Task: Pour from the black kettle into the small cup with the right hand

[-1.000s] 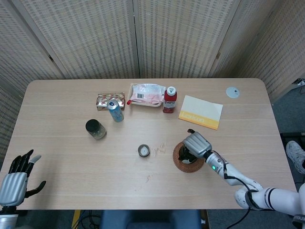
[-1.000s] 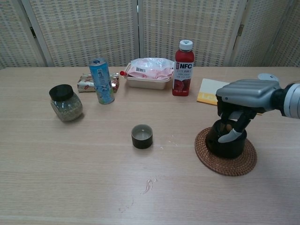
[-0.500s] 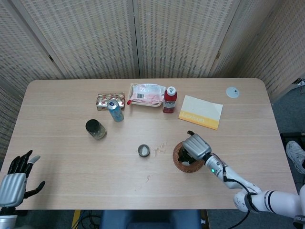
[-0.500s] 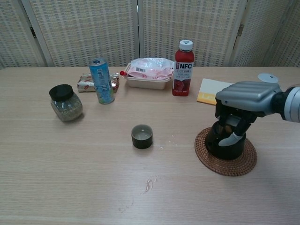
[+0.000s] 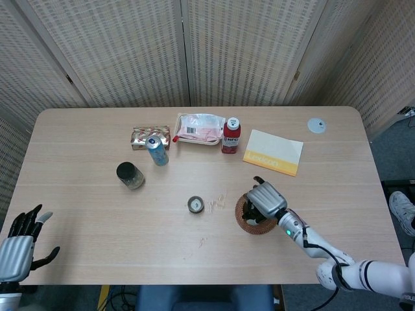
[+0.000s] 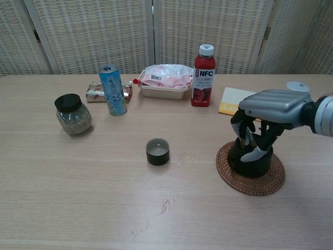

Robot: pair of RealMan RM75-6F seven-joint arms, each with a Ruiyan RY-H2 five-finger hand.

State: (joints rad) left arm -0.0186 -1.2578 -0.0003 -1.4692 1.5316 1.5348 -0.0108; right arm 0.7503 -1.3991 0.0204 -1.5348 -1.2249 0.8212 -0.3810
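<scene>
left robot hand (image 5: 18, 249): off the near left corner of the tabletop (image 5: 97, 220), fingers spread, holding nothing.

glass jar with black lid (image 6: 73, 114) and blue drink can (image 6: 113, 89): left half of the tabletop, toward the far edge. neither is part of the task.

small dark round cup (image 6: 157, 151): upright near the centre of the tabletop, mouth open upward, nothing touching it. this is the pour target. a few pale specks lie on the wood just right of it.

red juice bottle with white cap (image 6: 203, 76) and clear food tray with pink wrapper (image 6: 163, 81): near the far edge, well apart from the cup.

black kettle (image 6: 252, 157): standing on a round woven brown coaster (image 6: 251, 175) in the right half of the tabletop, nearer the near edge, well to the right of the cup.

right robot hand (image 6: 266, 122): directly over the kettle, palm down, fingers curled down around its top. a firm hold cannot be confirmed; the kettle rests flat on the coaster and the contact points are partly hidden by the palm.

step in hand, as judged: securing the grasp on the kettle, before any lift.

next move calls for: opening the fingers to take a new hold on the kettle, lifting it off the coaster, carrying it left to just above the cup, then tilting with the spout toward the cup. the cup is small, so spout alignment needs care.
</scene>
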